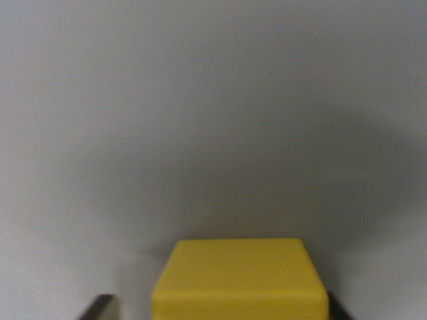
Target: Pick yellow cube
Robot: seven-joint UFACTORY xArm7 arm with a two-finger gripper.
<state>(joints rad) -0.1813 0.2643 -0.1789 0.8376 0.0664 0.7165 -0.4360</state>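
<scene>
The yellow cube [239, 280] fills the bottom centre of the wrist view, close to the camera and slightly blurred, resting on a plain grey surface [213, 120]. My gripper [217, 309] straddles it. Only the dark fingertips show at the bottom edge, one at the wrist view's left [97, 308] and one at its right [337, 311]. The left fingertip stands clear of the cube with a strip of surface between them. The right fingertip sits right at the cube's side. The gripper is open.
The grey surface stretches across the whole view above and beside the cube. A soft shadow darkens it around and behind the cube.
</scene>
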